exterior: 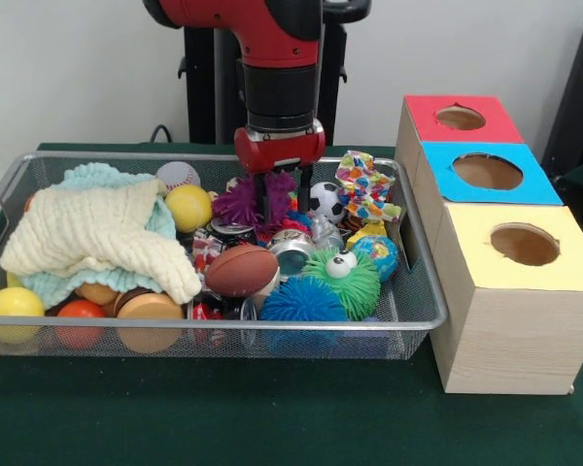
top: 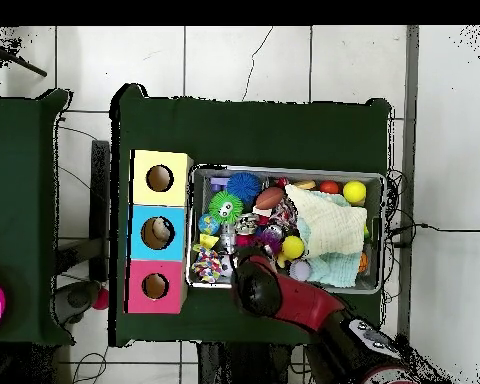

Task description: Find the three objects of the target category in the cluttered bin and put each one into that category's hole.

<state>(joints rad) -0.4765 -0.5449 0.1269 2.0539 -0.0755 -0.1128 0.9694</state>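
1. The gripper (exterior: 280, 199) is down in the wire bin (exterior: 423, 301), its two fingers parted, plunged among the purple spiky ball (exterior: 243, 202) at the bin's far middle.
2. Just right sits a small soccer ball (exterior: 325, 200); nearer lie a brown football (exterior: 241, 270), a blue spiky ball (exterior: 301, 301) and a green one (exterior: 355, 282).
3. A cream cloth (exterior: 102, 238) covers the left half.
4. Right of the bin on the tabletop (exterior: 272, 417) stands the box row: red hole (exterior: 461, 118) far, blue hole (exterior: 487, 172) middle, yellow hole (exterior: 525, 244) near.

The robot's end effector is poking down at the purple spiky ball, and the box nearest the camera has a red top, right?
Not quite. In the front view the end effector is at the purple spiky ball, but the nearest box has a yellow top; the red-topped one is farthest.
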